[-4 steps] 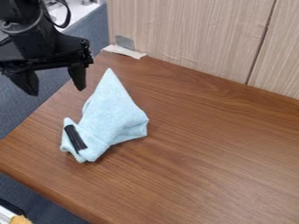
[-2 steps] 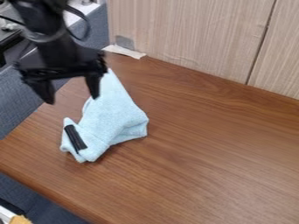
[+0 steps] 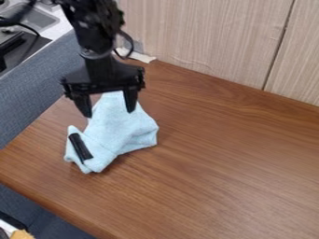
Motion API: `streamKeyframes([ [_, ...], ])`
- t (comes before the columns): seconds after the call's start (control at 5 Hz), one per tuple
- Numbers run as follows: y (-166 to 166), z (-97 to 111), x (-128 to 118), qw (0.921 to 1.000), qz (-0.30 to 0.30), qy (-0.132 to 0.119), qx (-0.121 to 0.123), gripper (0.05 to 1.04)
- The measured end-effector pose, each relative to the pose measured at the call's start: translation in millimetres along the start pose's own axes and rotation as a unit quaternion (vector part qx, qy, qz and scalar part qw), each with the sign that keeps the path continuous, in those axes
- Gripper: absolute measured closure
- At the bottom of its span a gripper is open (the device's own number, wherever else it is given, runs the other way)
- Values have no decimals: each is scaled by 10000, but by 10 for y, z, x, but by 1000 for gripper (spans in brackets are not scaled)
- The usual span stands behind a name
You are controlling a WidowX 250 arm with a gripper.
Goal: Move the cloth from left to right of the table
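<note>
We see the cloth (image 3: 121,130) on the left part of the brown wood-grain surface (image 3: 230,172). It is pale blue with a soft, finely mottled texture, and it lies crumpled rather than spread flat. Its upper end runs up behind the jaws, partly hidden from us, and its body widens downward. On the right it juts out to a blunt corner, with shaded creases running in from there. The lower left end looks folded over into a smaller lobe, its edge uneven. Across that lobe we see a narrow black strip (image 3: 81,147), set at a slant. Below the cloth's lower edge we make out a thin shadow. The jaws of the black gripper (image 3: 109,114) stand wide open, pointing down over the cloth's upper part, with nothing gripped between them.
</note>
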State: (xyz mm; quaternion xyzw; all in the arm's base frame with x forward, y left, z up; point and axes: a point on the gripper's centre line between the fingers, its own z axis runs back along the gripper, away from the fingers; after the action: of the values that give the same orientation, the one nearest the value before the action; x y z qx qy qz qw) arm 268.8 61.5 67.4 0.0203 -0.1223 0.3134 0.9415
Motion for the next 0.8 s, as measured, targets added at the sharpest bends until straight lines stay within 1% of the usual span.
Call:
streamKeyframes([
  [0.2,-74,-201,6,9998,65,76,-148,82],
  [0.4,14,-406,-17,9996,170,197,-127,82],
  [0.6,-1,-529,-23,9995,132,245,-123,82],
  [0.8,-30,-571,13,9993,207,279,-137,82],
])
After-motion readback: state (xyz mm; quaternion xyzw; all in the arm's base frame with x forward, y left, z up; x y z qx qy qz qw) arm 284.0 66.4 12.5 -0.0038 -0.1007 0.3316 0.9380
